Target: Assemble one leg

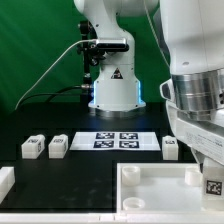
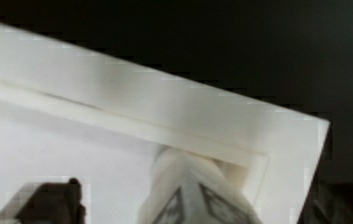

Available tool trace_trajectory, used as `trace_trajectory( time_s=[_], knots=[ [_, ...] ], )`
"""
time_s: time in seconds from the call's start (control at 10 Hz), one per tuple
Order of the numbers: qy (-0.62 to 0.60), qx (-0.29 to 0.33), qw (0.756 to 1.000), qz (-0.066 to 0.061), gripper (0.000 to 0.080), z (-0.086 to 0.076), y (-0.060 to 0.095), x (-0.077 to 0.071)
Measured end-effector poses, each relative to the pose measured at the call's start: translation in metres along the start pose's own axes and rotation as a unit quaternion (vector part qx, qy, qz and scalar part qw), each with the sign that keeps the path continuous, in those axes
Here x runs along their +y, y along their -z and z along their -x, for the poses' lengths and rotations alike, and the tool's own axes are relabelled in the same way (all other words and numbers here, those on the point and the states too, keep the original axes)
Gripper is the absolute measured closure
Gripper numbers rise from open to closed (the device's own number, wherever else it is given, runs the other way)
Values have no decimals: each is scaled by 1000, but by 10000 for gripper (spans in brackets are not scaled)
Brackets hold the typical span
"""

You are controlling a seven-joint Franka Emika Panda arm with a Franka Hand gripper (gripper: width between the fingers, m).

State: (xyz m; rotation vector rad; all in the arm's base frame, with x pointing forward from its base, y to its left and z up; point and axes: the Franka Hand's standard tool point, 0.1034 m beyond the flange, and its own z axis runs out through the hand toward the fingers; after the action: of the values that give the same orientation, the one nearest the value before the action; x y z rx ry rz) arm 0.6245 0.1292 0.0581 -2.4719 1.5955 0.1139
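Note:
My gripper is at the exterior view's lower right, open around one leg, a small white block with a black-and-white tag. It is at the leg at the near right corner of the large white tray. In the wrist view the leg stands blurred between my dark fingers, over the tray's raised corner rim. Three more legs lie on the black table: two at the left and one at the right.
The marker board lies in the middle of the table in front of the robot's base. A white part shows at the lower left edge. My arm's bulky white links fill the upper right.

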Motion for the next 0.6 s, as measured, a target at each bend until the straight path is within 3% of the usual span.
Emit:
trace_trajectory(
  time_s=[0.1, 0.2, 0.3, 0.4, 0.5, 0.6],
  knots=[
    [104, 5, 995, 4, 150, -2, 0, 1],
    [249, 19, 968, 29, 150, -6, 4, 0],
    [410, 24, 911, 38, 150, -14, 11, -6],
    [469, 25, 882, 42, 150, -14, 11, -6],
    [417, 24, 908, 38, 235, -12, 10, -7],
    [405, 25, 913, 38, 235, -12, 10, -6]
  ],
)
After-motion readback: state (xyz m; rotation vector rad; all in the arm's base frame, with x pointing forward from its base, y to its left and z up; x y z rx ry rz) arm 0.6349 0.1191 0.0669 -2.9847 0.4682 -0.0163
